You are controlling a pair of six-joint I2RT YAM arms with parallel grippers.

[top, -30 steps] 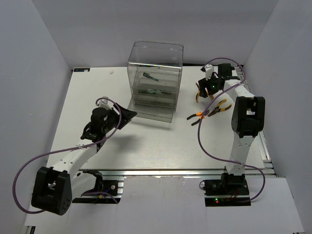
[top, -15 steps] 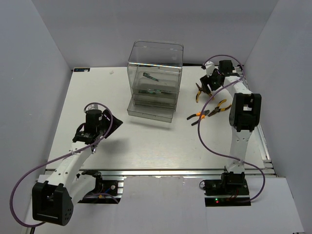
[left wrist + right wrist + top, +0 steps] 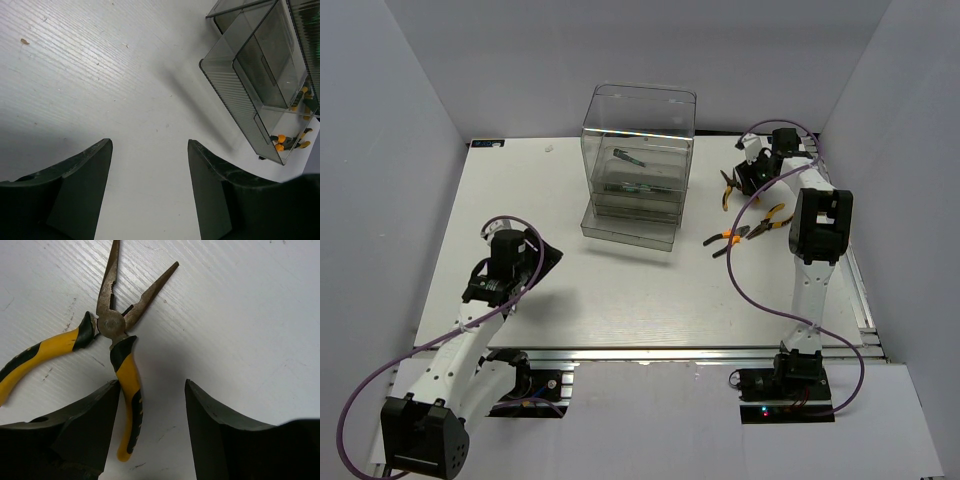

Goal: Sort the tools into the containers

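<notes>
— What is seen first, going by size?

— The biggest thing on the white surface [image 3: 620, 300] is the clear cabinet [image 3: 640, 120], which is set well ahead of the left jaws and off to their right. Its lowest drawer [image 3: 628, 232] is pulled out on the side facing them. The left jaws are spread wide and nothing is held between them.

— And the tool in hand?

— A pair of pliers [image 3: 111, 325] is laid flat just under and ahead of the right jaws. Those jaws are spread wide too, and nothing is gripped yet. Two more pliers [image 3: 767, 220] are left on the surface behind them, toward the arm's base.

— Which arm is better placed?

— The right one, by far. The left jaws are kept well apart from every loose tool.

— How are the pliers laid?

— The long axis is run straight out from the right jaws, with the handle ends nearest and the nose [image 3: 108, 285] pointed away, tips parted. One handle [image 3: 129, 390] is lined up inside the gap, closer to one finger [image 3: 85, 420] than the other, and is crossed by the closing line. The second handle [image 3: 40, 352] is splayed sideways past that finger.

— So what is called for?

— A short descent and a squeeze across that one handle are judged to be needed.
</notes>
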